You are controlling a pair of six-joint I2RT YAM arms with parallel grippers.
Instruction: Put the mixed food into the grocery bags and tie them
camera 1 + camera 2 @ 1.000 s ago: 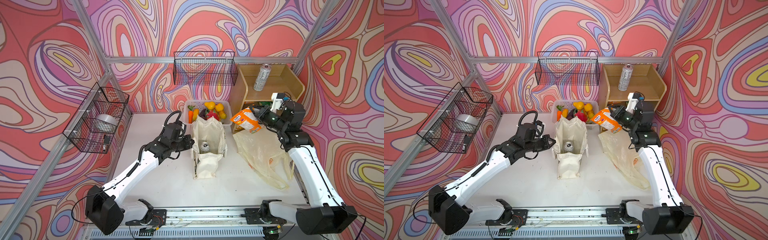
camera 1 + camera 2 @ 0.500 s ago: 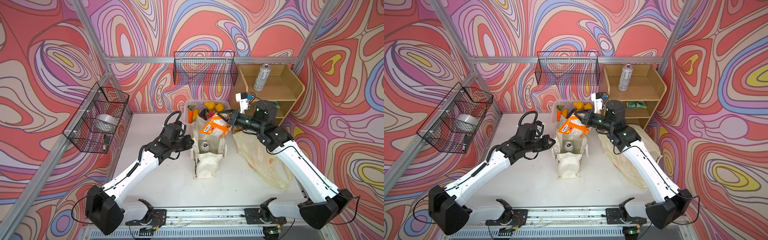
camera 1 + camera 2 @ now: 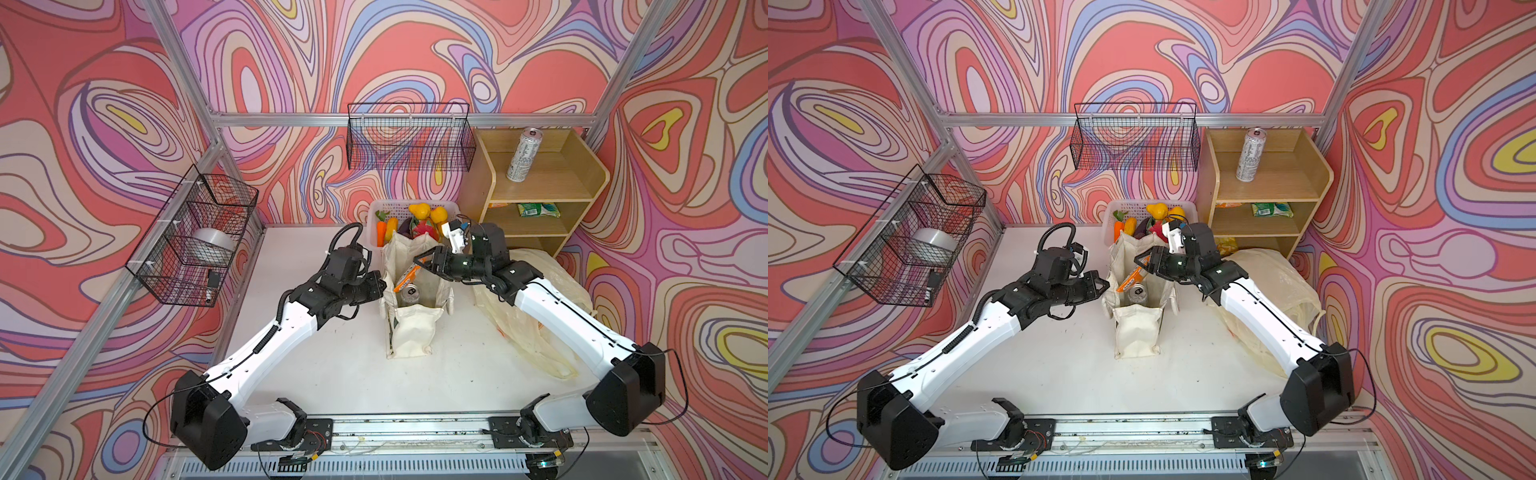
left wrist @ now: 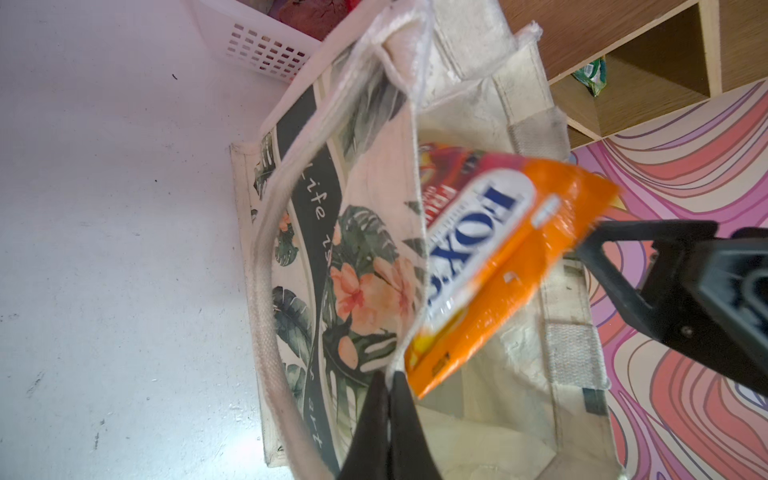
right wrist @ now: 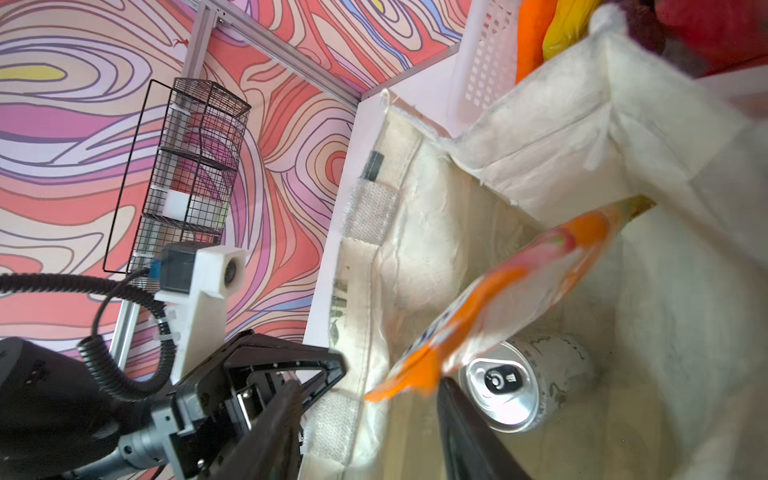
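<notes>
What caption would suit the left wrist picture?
Orange FOX'S packet halfway into the leaf-print tote, rim pinched by the left gripper.

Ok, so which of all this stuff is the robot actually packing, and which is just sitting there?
For the job:
canvas tote, plastic carrier bag, orange snack packet, can in the tote, standing silver can, green packet, toy fruits and vegetables.

Just lying about:
wooden shelf, white basket, back wire basket, side wire basket, silvery roll.

Packet motion-blurred, label unreadable, hiding part of can. Left gripper cut off at frame edge, only fingertips show. Shelf packet too small to read.
</notes>
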